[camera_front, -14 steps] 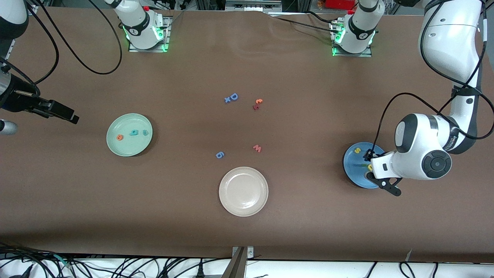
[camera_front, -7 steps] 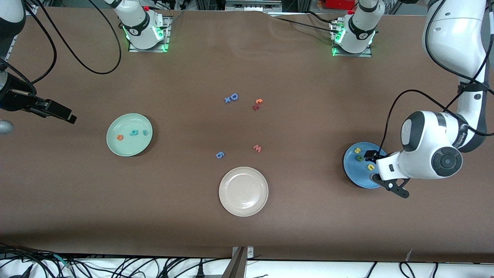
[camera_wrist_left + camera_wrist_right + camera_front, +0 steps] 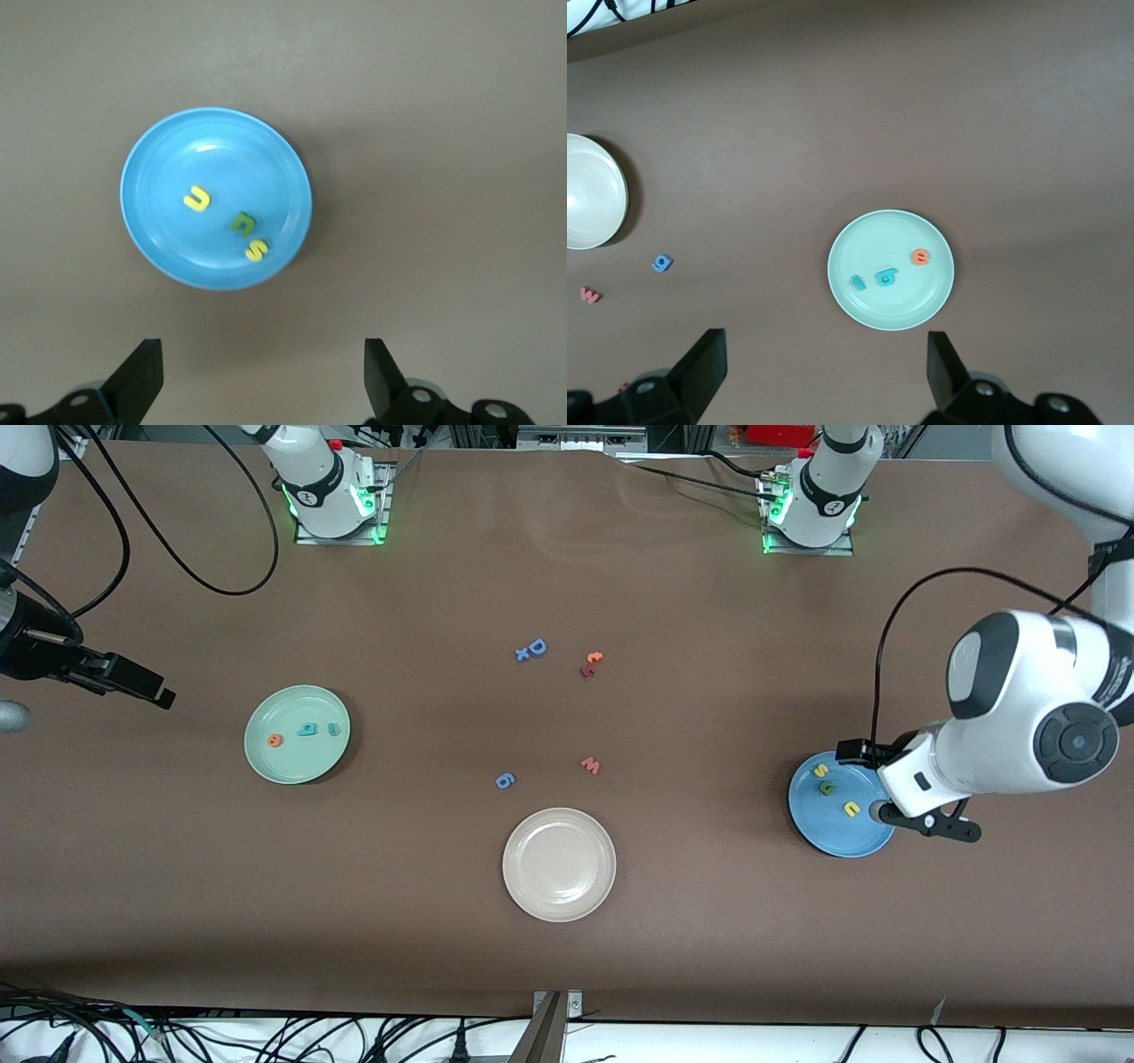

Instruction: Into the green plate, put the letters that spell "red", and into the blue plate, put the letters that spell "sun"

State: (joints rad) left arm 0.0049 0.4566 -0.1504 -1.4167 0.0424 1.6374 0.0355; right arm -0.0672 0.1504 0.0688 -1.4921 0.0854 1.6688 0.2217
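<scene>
- The green plate (image 3: 297, 734) lies toward the right arm's end of the surface (image 3: 567, 939) and carries the letters that spell "red": an orange "e" (image 3: 275, 740), a teal "d" (image 3: 307, 730) and a teal "r" (image 3: 333, 729), side by side
- The blue plate (image 3: 840, 817) lies toward the left arm's end and carries the letters that spell "sun": a yellow "s" (image 3: 821, 770), a dark green arch (image 3: 827, 787) and a yellow arch (image 3: 850, 809); the green arch sits between the two yellow letters
- The left gripper (image 3: 264, 376) hangs in the air over the edge of the blue plate, fingers spread wide and empty
- The right gripper (image 3: 825, 372) is up over the surface at the right arm's end, clear of the green plate, fingers wide apart and holding nothing
- A beige-white plate (image 3: 559, 864) lies mid-surface, nearer the front camera than both coloured plates
- Loose on the surface near it: a blue "g" (image 3: 504, 780) and a pink "w" (image 3: 591, 765)
- Farther from the camera lie a blue "D" (image 3: 536, 646) and a small orange and red pair of letters (image 3: 591, 664)
</scene>
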